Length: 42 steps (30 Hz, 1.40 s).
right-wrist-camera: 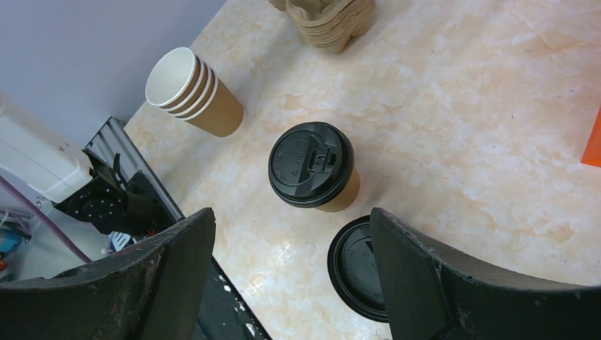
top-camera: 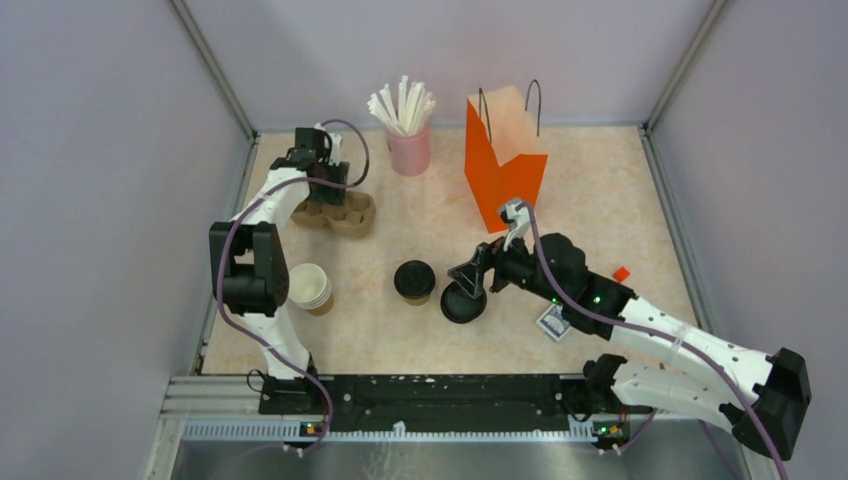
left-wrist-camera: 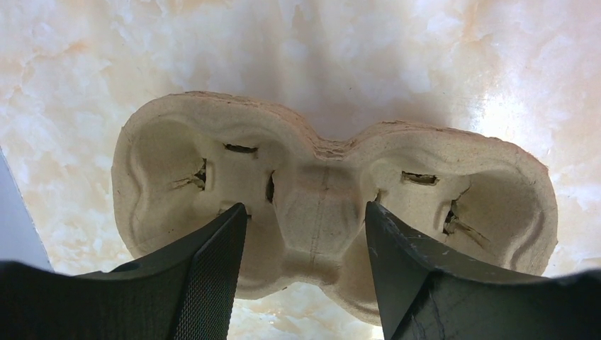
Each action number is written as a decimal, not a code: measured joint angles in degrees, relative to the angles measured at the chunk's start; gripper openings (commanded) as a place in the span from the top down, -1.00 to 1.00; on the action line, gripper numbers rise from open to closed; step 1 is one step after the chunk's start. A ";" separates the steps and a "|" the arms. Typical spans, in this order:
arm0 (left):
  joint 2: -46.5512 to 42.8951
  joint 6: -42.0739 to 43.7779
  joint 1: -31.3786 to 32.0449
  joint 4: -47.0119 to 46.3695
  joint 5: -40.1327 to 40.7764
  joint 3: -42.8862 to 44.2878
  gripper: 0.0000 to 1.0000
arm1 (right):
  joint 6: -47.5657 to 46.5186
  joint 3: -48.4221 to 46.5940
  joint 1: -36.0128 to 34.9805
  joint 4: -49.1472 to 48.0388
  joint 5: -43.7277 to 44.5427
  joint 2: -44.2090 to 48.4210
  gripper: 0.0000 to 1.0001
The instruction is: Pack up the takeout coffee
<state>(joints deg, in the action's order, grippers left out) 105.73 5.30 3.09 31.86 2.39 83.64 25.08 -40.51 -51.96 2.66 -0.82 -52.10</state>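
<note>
Fig.: coffee (top-camera: 414, 281) upright mid-table, just beside loose lid (top-camera: 463, 303). R gripper (top-camera: 470, 283) released, over that lid; L gripper (left-wrist-camera: 305, 216) spread astride carrier (left-wrist-camera: 326, 191). I'd ctr R jaws round cup body, squeeze gently.

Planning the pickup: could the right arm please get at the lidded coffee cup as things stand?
Probably yes: the open right tool hangs right by the takeout coffee, nothing between them; a loose lid lies close.
</note>
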 measured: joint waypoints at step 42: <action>0.74 -0.02 -0.79 6.03 -7.15 6.36 0.06 | -0.48 0.79 0.00 -0.09 1.40 0.26 -0.58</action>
<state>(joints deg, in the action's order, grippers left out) 106.48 5.28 2.31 37.89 -4.75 90.00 24.60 -39.72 -51.96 2.57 0.58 -51.83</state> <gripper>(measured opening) 0.487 0.790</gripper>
